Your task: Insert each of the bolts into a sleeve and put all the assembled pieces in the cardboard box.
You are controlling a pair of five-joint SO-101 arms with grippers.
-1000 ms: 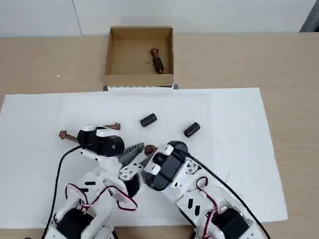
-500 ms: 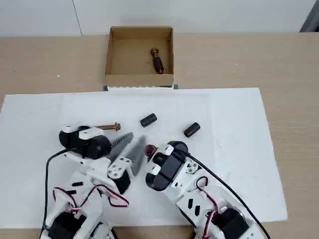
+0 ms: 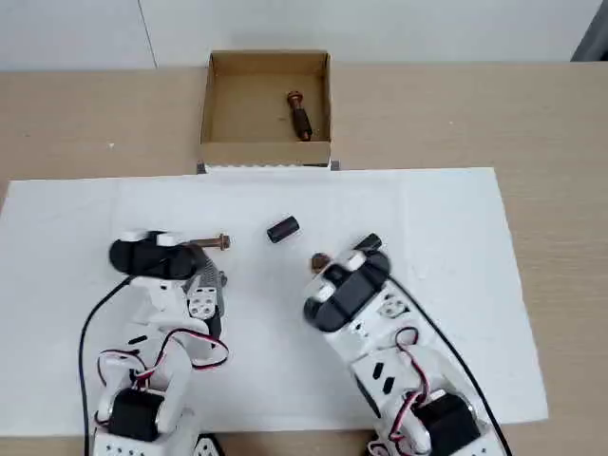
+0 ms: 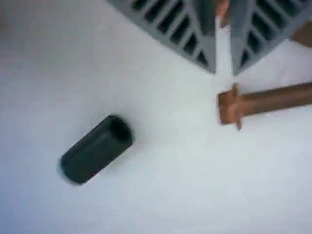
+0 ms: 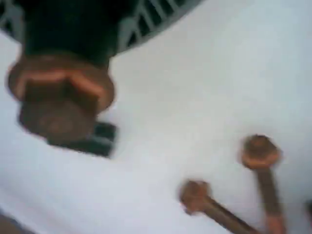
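My right gripper [image 3: 328,269] is shut on a black sleeve with a bolt in it; the copper bolt head [image 5: 61,97] sticks out of the jaws and also shows from above [image 3: 320,261]. A loose sleeve [image 3: 282,229] lies on the white sheet, another sleeve [image 3: 370,243] peeks out beside the right arm. My left gripper [image 4: 223,68] hovers just over a loose bolt [image 4: 263,100], fingers almost together with a thin slit. That bolt [image 3: 210,242] lies by the left arm. Two bolts [image 5: 258,156] [image 5: 197,195] lie side by side. One assembled piece [image 3: 300,116] rests in the cardboard box [image 3: 218,104].
The white sheet [image 3: 456,218] covers the near half of the wooden table [image 3: 532,114]. The box stands just beyond the sheet's far edge, in the middle. A copper-coloured bit [image 4: 222,7] shows behind the left fingers; I cannot tell what it is.
The two grippers have parted. My left arm drew back to the left and its fingers closed. My right arm carried the sleeve and bolt away from me and to the right.
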